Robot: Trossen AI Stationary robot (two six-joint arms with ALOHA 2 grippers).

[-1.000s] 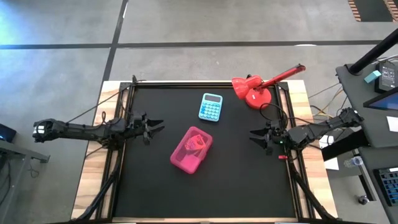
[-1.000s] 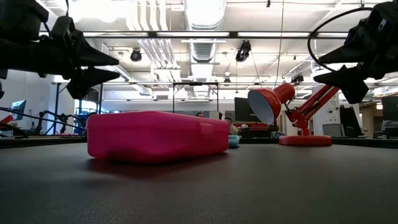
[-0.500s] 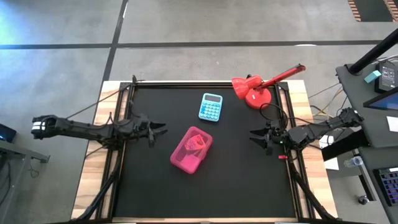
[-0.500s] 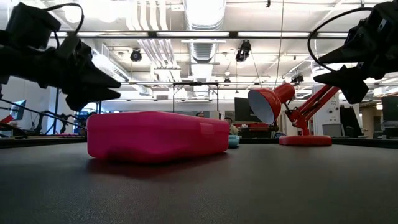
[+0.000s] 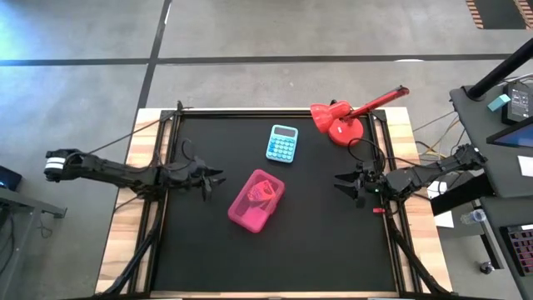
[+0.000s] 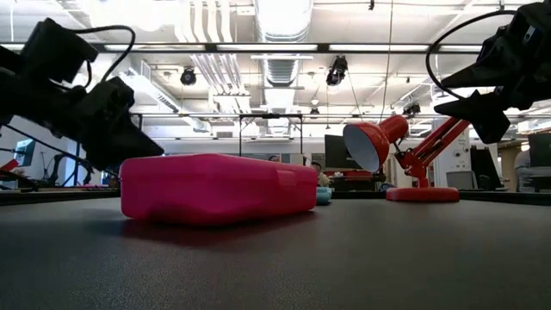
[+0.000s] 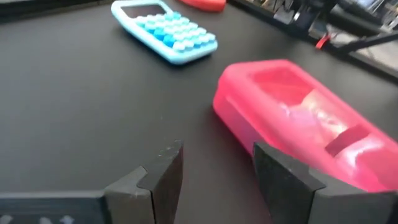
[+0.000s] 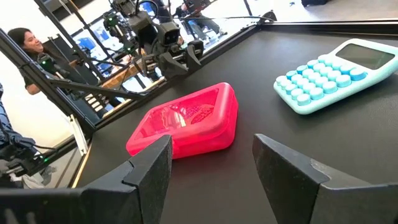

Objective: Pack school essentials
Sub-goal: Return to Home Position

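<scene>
The pink supply box (image 5: pixel 256 200) is lying shut near the table's middle, its contents showing only as a blur through the lid. At its nine o'clock the left gripper (image 5: pixel 215 177) is hovering, fingers apart and empty. At three o'clock the right gripper (image 5: pixel 340 184) is hanging likewise, parted, gripping nothing.

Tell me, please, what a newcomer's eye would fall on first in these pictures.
The closed pink box lies near the middle of the black table, with a light-blue calculator just beyond it. A red desk lamp stands at the far right corner. The left gripper and right gripper hang open and empty at either side of the box.
</scene>
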